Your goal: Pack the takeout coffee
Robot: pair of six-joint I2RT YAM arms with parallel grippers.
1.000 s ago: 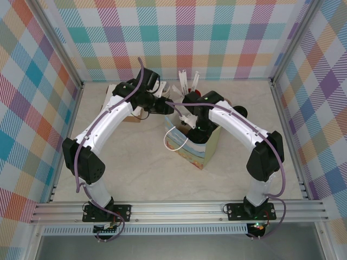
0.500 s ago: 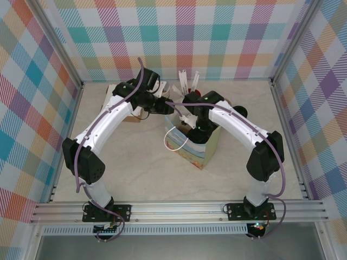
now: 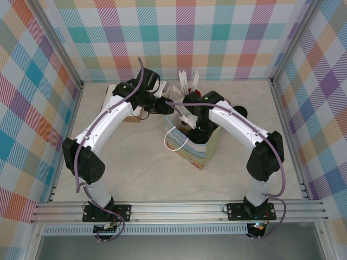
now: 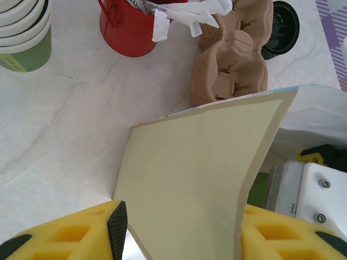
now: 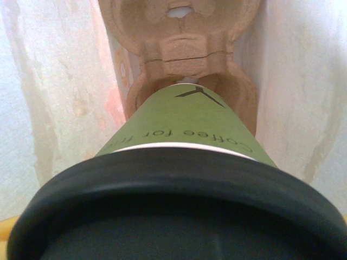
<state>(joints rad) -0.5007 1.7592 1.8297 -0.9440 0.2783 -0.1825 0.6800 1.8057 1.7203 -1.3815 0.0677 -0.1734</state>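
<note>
From above, the left pincer (image 3: pixel 167 108) sits at the paper bag's (image 3: pixel 196 147) far-left corner on the tabletop (image 3: pixel 135 162), and the right pincer (image 3: pixel 190 123) is sunk in the bag's mouth.

Left wrist: the bag's cream wall spans the half-open jaws, reaching both yellow fingers (image 4: pixel 70 235); I cannot tell whether it is clamped.

Right wrist: wide jaws hold the takeout coffee (image 5: pixel 184 124) by its black lid (image 5: pixel 173 184). Its long axis runs straight away from the pincer, lid nearest, base seated in a pulp cup carrier (image 5: pixel 179 43) beyond.
</note>
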